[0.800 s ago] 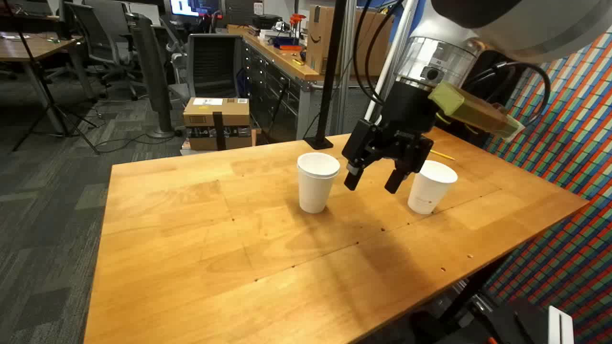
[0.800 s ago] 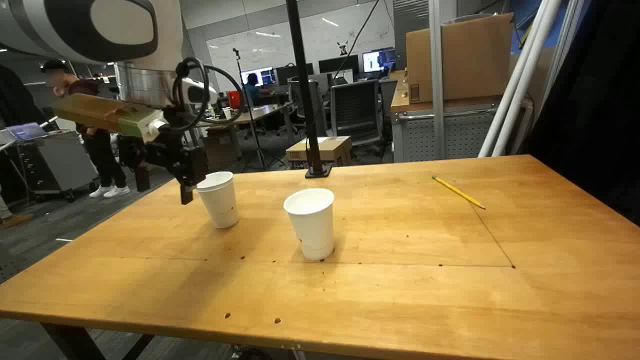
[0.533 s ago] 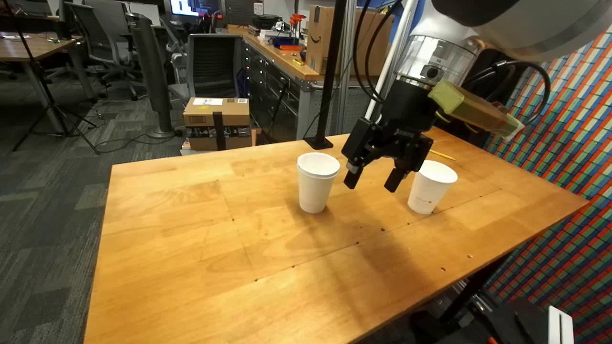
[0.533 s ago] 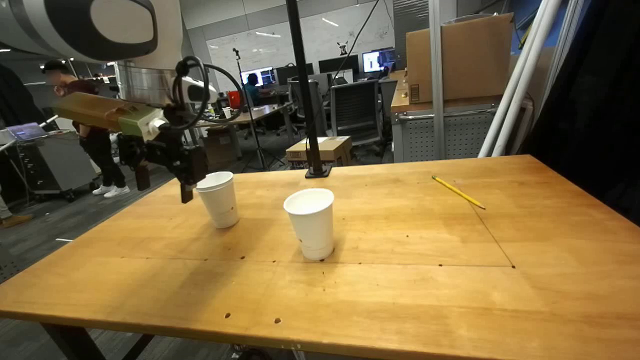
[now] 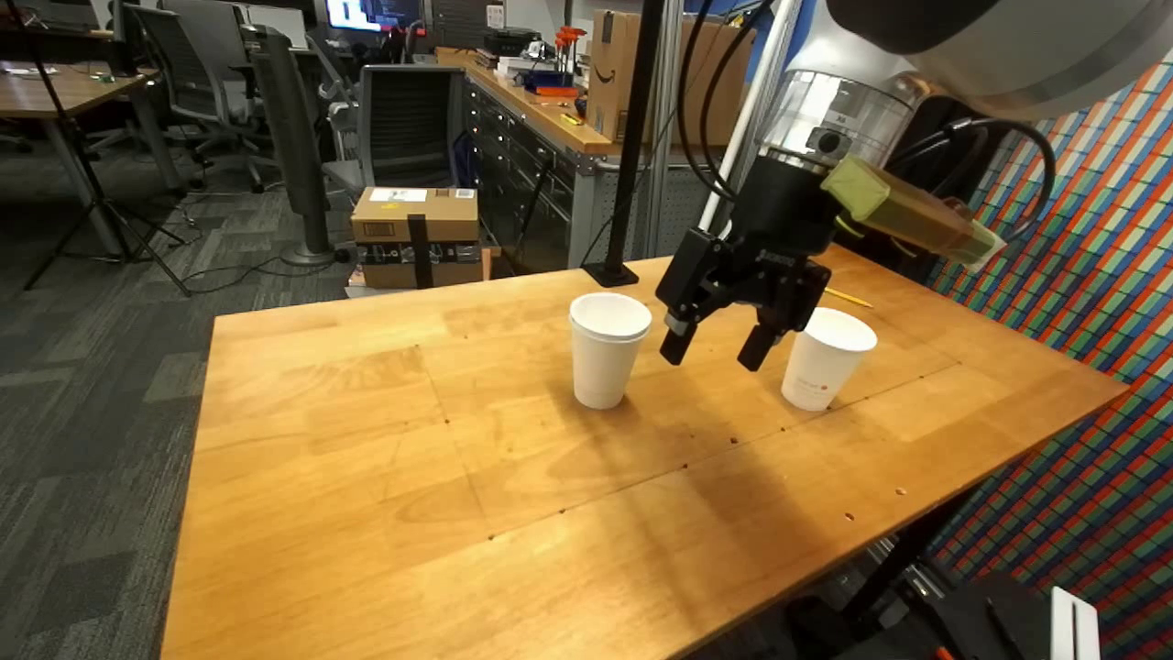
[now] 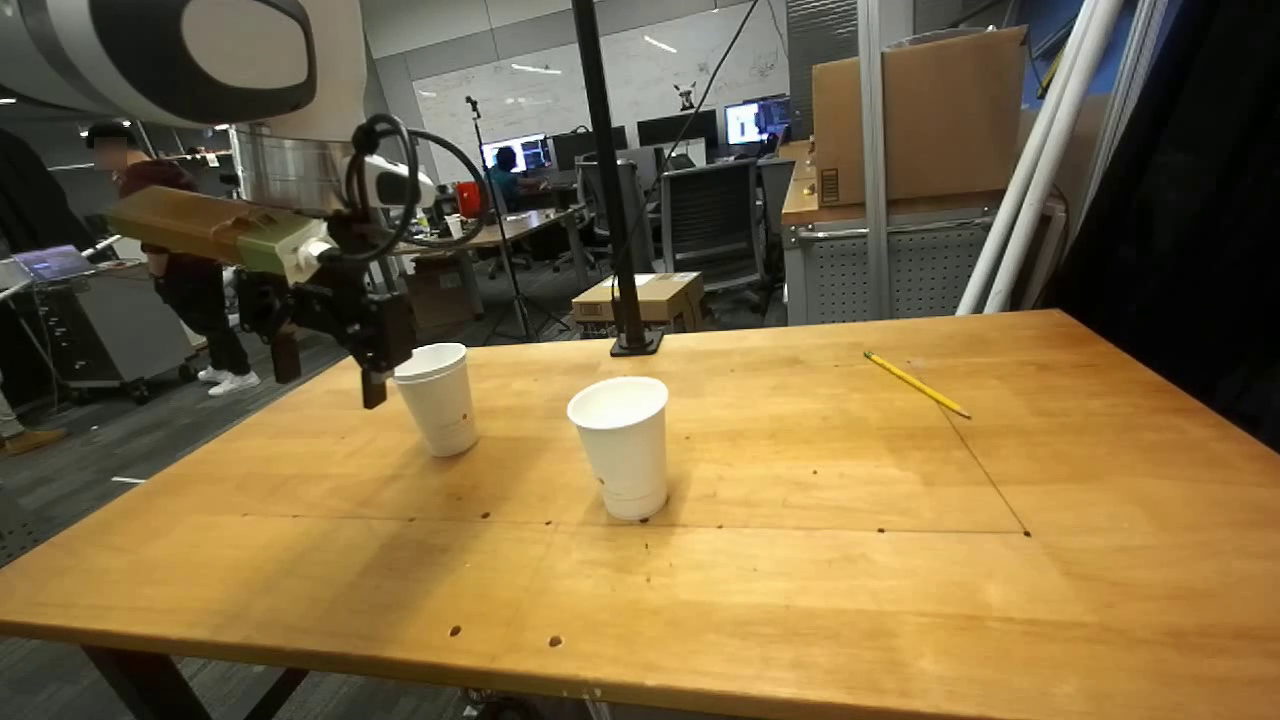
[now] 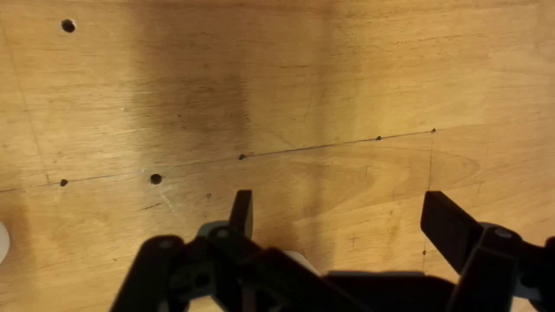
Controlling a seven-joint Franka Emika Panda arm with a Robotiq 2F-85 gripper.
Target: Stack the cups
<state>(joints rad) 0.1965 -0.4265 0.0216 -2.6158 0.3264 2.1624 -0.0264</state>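
Two white tapered paper cups stand upright on the wooden table. One cup (image 5: 606, 367) has a doubled rim, as if one cup is nested in another; it also shows in an exterior view (image 6: 440, 410). The single cup (image 5: 825, 362) has one plain rim and looks empty in an exterior view (image 6: 625, 450). My gripper (image 5: 715, 353) is open and empty, pointing down above the table between the two cups, touching neither. It also shows in an exterior view (image 6: 329, 380). In the wrist view the fingers (image 7: 336, 197) are wide apart; only slivers of the cups show.
The wooden table (image 5: 385, 477) has drilled holes and pencil lines. A yellow pencil (image 6: 917, 385) lies on it. A black post (image 6: 612, 180) rises from the table's edge. Cardboard boxes (image 5: 417, 220) stand on the floor beyond. A person (image 6: 190, 270) stands in the background.
The arm and the cups have not visibly moved. Only the person in the background has shifted slightly.
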